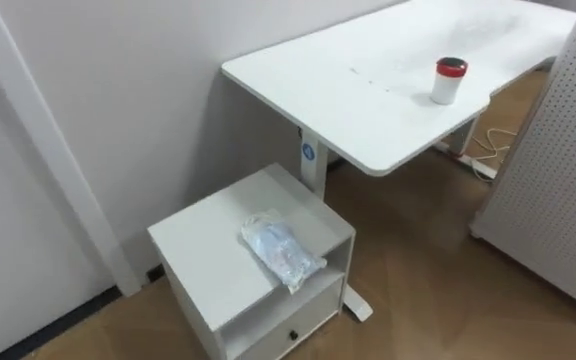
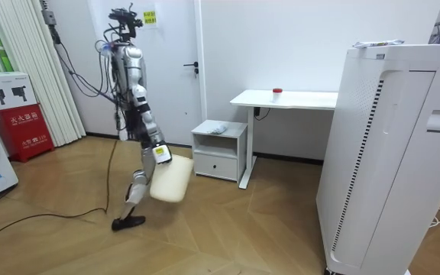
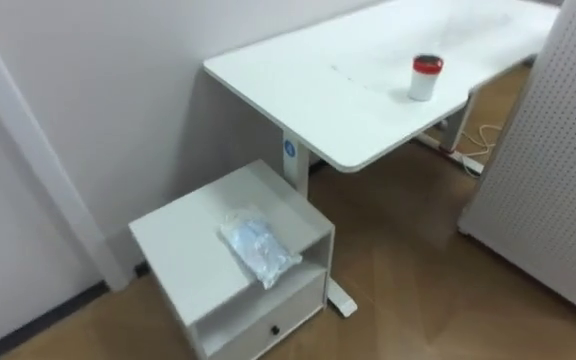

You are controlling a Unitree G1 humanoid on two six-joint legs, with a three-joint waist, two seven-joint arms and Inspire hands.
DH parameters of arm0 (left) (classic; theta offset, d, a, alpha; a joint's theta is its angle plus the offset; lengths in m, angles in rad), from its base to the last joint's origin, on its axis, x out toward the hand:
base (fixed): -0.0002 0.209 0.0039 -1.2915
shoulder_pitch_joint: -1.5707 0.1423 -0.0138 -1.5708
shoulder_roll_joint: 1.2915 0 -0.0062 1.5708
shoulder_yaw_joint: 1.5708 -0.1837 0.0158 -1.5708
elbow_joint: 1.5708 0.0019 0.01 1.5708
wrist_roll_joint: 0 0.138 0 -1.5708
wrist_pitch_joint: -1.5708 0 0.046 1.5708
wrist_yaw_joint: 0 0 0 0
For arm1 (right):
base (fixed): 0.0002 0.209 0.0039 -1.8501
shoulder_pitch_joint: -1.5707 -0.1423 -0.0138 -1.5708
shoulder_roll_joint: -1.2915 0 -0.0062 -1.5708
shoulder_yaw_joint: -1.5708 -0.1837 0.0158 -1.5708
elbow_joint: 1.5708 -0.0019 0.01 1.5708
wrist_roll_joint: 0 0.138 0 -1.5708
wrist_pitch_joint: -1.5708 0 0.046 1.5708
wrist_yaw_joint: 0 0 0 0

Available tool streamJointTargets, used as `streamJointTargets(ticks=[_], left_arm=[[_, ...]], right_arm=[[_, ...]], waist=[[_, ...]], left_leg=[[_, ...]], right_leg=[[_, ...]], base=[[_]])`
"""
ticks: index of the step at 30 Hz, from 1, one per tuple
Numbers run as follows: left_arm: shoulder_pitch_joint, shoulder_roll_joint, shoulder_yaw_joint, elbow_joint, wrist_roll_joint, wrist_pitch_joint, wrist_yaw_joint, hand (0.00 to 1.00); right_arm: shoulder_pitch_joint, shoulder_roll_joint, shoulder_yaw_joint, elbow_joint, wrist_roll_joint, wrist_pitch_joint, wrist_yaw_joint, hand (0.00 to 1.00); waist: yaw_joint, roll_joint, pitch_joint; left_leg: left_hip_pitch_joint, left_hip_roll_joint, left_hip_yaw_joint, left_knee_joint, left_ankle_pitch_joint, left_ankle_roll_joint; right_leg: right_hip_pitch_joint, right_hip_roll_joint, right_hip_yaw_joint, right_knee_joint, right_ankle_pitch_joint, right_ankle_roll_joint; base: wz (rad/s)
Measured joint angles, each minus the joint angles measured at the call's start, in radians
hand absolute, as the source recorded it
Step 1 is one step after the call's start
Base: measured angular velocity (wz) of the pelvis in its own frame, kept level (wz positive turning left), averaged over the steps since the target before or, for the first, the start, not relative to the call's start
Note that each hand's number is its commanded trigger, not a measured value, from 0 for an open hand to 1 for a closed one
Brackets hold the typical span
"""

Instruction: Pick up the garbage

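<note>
We read this as the approach step: garbage not picked yet. In the room view the robot is out on the wood floor (image 2: 228,221), mid-stride by the look of its legs, and well apart from the white cabinet (image 1: 198,250) its eyes look down on. One robot hand (image 2: 160,153) hangs low w/ a pale bin-like container (image 2: 170,183) at it. That is the right hand, and its fingers are closed on the container. The garbage, a crumpled clear plastic bag (image 1: 281,250), lies on the cabinet top near the edge above the open shelf, w/ nothing touching it.

Next move, in our judgement: close in till the cabinet is within reach, stop square to it, then bring a free robot hand down over the bag. The bag is prob. light and slippery, so a pinch on a fold should beat a flat scoop. A stray nudge could slide it off the edge.

Surroundings, big to small:
- A tall white unit (image 2: 388,153) stands at the room view's right.
- The white table (image 1: 368,90) sits against the wall, its leg just beside the cabinet.
- A white perforated panel (image 1: 558,170) is near the table's end.
- A red box (image 2: 20,126) is at the room view's left.
- A small white cup w/ red lid (image 1: 449,80) is on the table, well apart from the bag.
- A cable (image 1: 488,150) lies on the floor below the table.
</note>
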Motion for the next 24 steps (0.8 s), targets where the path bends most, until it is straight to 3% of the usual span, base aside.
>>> streamJointTargets(ticks=[2,3,5,7,8,9,10,11,13,14,15,16,17,18,19,20,22,24], left_arm=[[-0.017,0.001,-0.004,-0.006,-0.015,-0.014,0.001,0.0],[-0.023,0.002,-0.007,-0.021,-0.015,-0.022,0.003,0.0],[-0.036,0.004,-0.01,-0.027,-0.014,-0.022,0.017,0.0],[-0.049,0.007,-0.01,-0.028,-0.012,-0.023,0.044,0.0],[-0.057,0.013,-0.024,-0.03,-0.013,-0.024,0.06,0.0],[-0.06,0.015,-0.031,-0.032,-0.013,-0.026,0.069,0.0],[-0.07,0.018,-0.04,-0.039,-0.01,-0.028,0.082,0.0],[-0.063,0.018,-0.044,-0.043,-0.003,-0.032,0.086,0.0],[-0.07,0.024,-0.065,-0.052,-0.006,-0.046,0.093,0.0],[-0.072,0.025,-0.07,-0.054,-0.005,-0.049,0.098,0.0],[-0.071,0.025,-0.073,-0.061,-0.014,-0.06,0.112,0.0],[-0.07,0.024,-0.091,-0.072,-0.019,-0.067,0.122,0.0],[-0.071,0.021,-0.094,-0.082,-0.025,-0.071,0.125,0.0],[-0.066,0.017,-0.108,-0.097,-0.033,-0.081,0.132,0.0],[-0.066,0.015,-0.113,-0.103,-0.035,-0.092,0.134,0.0],[-0.066,0.015,-0.115,-0.104,-0.035,-0.103,0.135,0.0],[-0.066,0.015,-0.115,-0.105,-0.034,-0.123,0.15,0.0],[-0.07,0.016,-0.114,-0.118,-0.022,-0.14,0.168,0.0]], right_arm=[[-0.013,0.001,0.011,-0.018,-0.003,-0.001,-0.011,1.0],[-0.014,0.002,0.012,-0.035,-0.003,-0.006,-0.023,1.0],[-0.018,0.009,0.016,-0.054,-0.009,-0.017,-0.031,1.0],[-0.02,0.013,0.019,-0.054,-0.015,-0.038,-0.027,1.0],[-0.025,0.014,0.026,-0.053,-0.011,-0.043,-0.018,1.0],[-0.029,0.014,0.033,-0.053,-0.005,-0.044,-0.017,1.0],[-0.031,0.014,0.04,-0.055,0.0,-0.05,-0.018,1.0],[-0.031,0.013,0.038,-0.058,0.0,-0.053,-0.02,1.0],[-0.034,0.011,0.027,-0.07,0.025,-0.064,-0.029,1.0],[-0.033,0.011,0.025,-0.069,0.038,-0.068,-0.029,1.0],[-0.029,0.009,0.026,-0.067,0.065,-0.076,-0.027,1.0],[-0.024,0.009,0.028,-0.066,0.092,-0.085,-0.023,1.0],[-0.022,0.009,0.028,-0.065,0.097,-0.089,-0.023,1.0],[-0.01,0.011,0.037,-0.062,0.097,-0.099,-0.02,1.0],[-0.014,0.015,0.05,-0.051,0.096,-0.107,-0.019,1.0],[-0.02,0.018,0.064,-0.043,0.092,-0.114,-0.019,1.0],[-0.03,0.016,0.079,-0.039,0.072,-0.125,-0.02,1.0],[-0.041,0.012,0.087,-0.023,0.043,-0.136,-0.013,1.0]], waist=[[0.005,-0.003,-0.0007],[0.001,-0.003,-0.001],[-0.001,-0.002,-0.0004],[0.014,0.014,0.0031],[0.024,0.023,-0.0022],[0.026,0.023,-0.0004],[0.024,0.03,0.0013],[0.024,0.035,0.0011],[0.014,0.055,0.0053],[0.004,0.057,0.0052],[-0.011,0.057,0.006],[-0.013,0.055,0.0048],[-0.015,0.056,0.0055],[-0.023,0.059,-0.0043],[-0.016,0.064,-0.0113],[-0.009,0.072,-0.0048],[-0.011,0.073,-0.0016],[-0.015,0.077,-0.0034]], left_leg=[[0.02,-0.006,0.02,0.009,-0.04,0.012],[0.04,-0.012,0.03,0.01,-0.065,0.019],[0.08,-0.016,0.038,0.005,-0.091,0.027],[0.147,-0.01,0.029,-0.031,-0.118,0.031],[0.173,-0.01,0.017,-0.06,-0.12,0.033],[0.188,-0.007,0.015,-0.075,-0.12,0.033],[0.209,0.002,0.011,-0.101,-0.119,0.032],[0.218,0.011,0.011,-0.11,-0.121,0.029],[0.254,0.038,-0.018,-0.148,-0.121,0.018],[0.264,0.043,-0.028,-0.157,-0.119,0.015],[0.289,0.048,-0.047,-0.186,-0.115,0.006],[0.312,0.049,-0.056,-0.21,-0.114,-0.002],[0.32,0.05,-0.068,-0.214,-0.117,-0.008],[0.335,0.06,-0.089,-0.216,-0.122,-0.021],[0.345,0.072,-0.093,-0.222,-0.117,-0.03],[0.357,0.082,-0.093,-0.227,-0.115,-0.038],[0.378,0.093,-0.093,-0.248,-0.108,-0.05],[0.391,0.098,-0.093,-0.273,-0.1,-0.063]], right_leg=[[-0.054,-0.027,-0.004,0.151,0.008,0.028],[-0.097,-0.04,-0.005,0.27,0.041,0.054],[-0.149,-0.065,-0.01,0.418,0.134,0.053],[-0.173,-0.077,-0.04,0.499,0.284,0.042],[-0.195,-0.08,-0.058,0.53,0.295,0.039],[-0.215,-0.081,-0.06,0.547,0.273,0.037],[-0.265,-0.074,-0.079,0.563,0.221,0.026],[-0.294,-0.064,-0.087,0.559,0.194,0.018],[-0.384,-0.013,-0.087,0.437,0.141,0.008],[-0.396,-0.001,-0.086,0.376,0.141,0.008],[-0.396,0.011,-0.087,0.224,0.146,0.008],[-0.391,0.012,-0.088,0.06,0.182,0.008],[-0.39,0.017,-0.086,0.01,0.238,0.021],[-0.37,0.036,-0.087,-0.036,0.306,0.016],[-0.341,0.06,-0.093,-0.069,0.316,0.008],[-0.311,0.076,-0.097,-0.103,0.325,-0.001],[-0.275,0.085,-0.094,-0.147,0.326,-0.002],[-0.27,0.098,-0.095,-0.152,0.325,-0.002]], base=[[-0.16],[0.0],[0.03],[-0.18],[-0.24],[-0.17],[-0.06],[-0.04],[0.16],[0.46],[0.45],[0.42],[0.48],[0.37],[0.27],[0.0],[0.0],[0.04]])
